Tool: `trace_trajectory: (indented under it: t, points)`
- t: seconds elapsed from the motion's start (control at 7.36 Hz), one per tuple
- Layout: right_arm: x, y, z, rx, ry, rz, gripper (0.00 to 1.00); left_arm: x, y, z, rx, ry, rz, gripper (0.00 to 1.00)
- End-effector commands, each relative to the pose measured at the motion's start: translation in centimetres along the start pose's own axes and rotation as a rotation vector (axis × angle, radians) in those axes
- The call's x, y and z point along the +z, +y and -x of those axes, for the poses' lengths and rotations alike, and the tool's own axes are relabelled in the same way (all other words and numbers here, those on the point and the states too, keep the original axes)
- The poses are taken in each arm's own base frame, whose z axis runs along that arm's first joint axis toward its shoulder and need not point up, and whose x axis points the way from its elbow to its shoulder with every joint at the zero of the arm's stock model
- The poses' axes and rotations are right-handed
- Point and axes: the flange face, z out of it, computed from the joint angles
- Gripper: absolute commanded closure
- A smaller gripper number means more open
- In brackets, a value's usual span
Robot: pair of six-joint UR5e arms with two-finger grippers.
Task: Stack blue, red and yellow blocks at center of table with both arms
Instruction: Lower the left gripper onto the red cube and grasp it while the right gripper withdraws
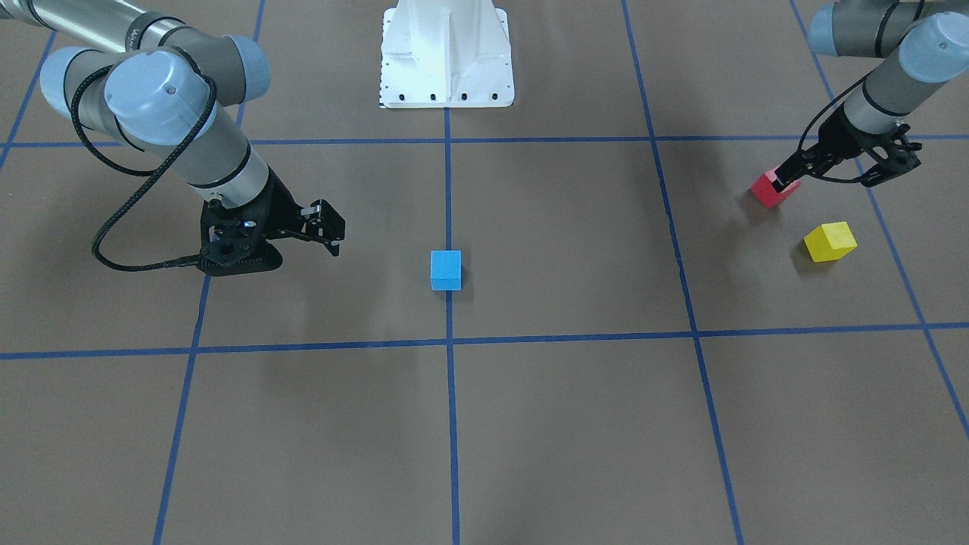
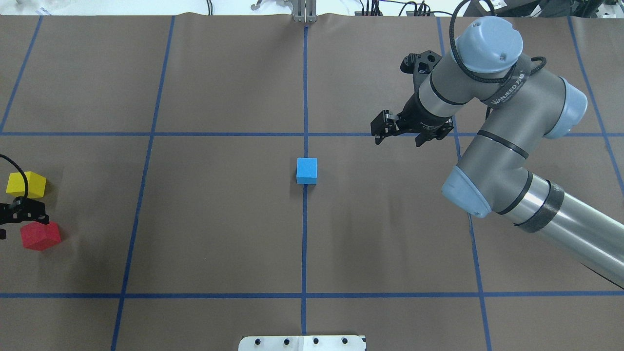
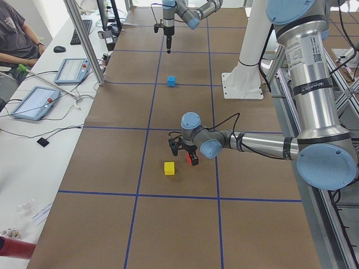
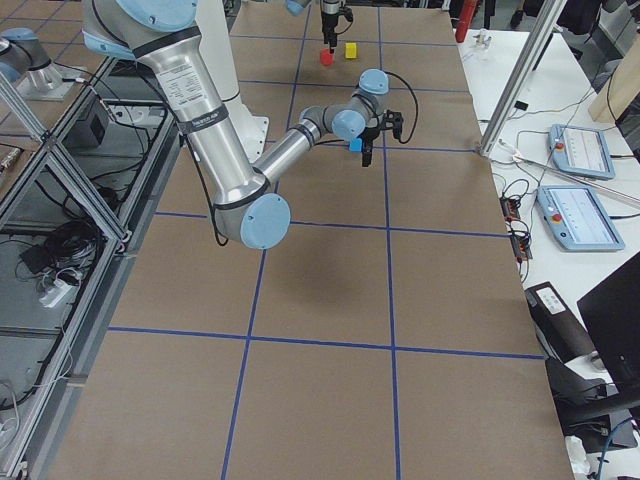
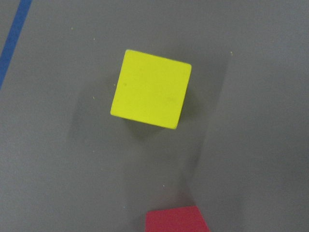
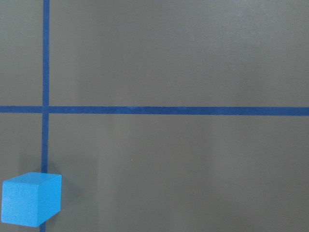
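In the front-facing view, finds the blue block (image 1: 446, 269) alone at the table's centre on the tape line. Places the red block (image 1: 774, 189) and yellow block (image 1: 830, 241) well apart from it on the robot's left side, near each other but not touching. Shows the left gripper (image 1: 833, 172) raised over the red block, jaws apparently spread and holding nothing, one fingertip overlapping the block's top from this angle. Shows the right gripper (image 1: 301, 250) likewise spread and empty, off to the left of the blue block. Reads as the opening of the second step: red to be fetched for the blue base. Calls next for a straight drop of the left gripper around the red block, squared to its faces and clear of the yellow one, then a squeeze and a carry to the centre. From overhead, cuts off most of the left gripper at the frame edge. Makes plain, though, the gap between red and yellow, and the right gripper's parted fingers (image 2: 382, 127) far-right of the blue block. From the left end, seems to set the left gripper just above the red block rather than down around it. From the right end, adds little at that range. Through the left wrist, centres the yellow block with only a red corner at the bottom edge and no fingers showing. Through the right wrist, catches the blue block low at the left on the tape, untouched.
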Motion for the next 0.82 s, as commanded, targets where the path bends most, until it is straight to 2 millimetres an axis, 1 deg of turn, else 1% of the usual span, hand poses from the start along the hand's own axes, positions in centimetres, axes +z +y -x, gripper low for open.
trace_trajectory:
  t: [0.0, 0.14, 0.27, 0.41, 0.54, 0.68]
  points:
    - [0.1, 0.1, -0.4, 0.002, 0.003, 0.001, 0.0, 2.2, 1.1, 0.0, 0.003, -0.042, 0.011, 0.0]
    - [0.0, 0.1, -0.5, 0.002, 0.003, 0.0, 0.0, 2.8, 1.2, 0.1, 0.007, -0.052, 0.01, 0.0]
    - [-0.1, 0.1, -0.8, 0.005, 0.005, -0.002, 0.0, 2.9, 1.3, 0.0, 0.01, -0.052, 0.012, 0.01]
    - [0.2, 0.2, -1.3, 0.01, 0.011, 0.002, 0.0, 2.9, 1.3, -0.3, 0.011, -0.048, 0.012, 0.23]
    - [0.1, 0.0, -1.6, 0.014, 0.012, -0.001, 0.0, 2.9, 1.3, -0.4, 0.013, -0.046, 0.015, 0.88]
    - [-0.3, -0.2, -1.9, 0.017, 0.013, -0.007, 0.0, 2.7, 1.3, -1.0, 0.022, -0.034, 0.022, 1.0]
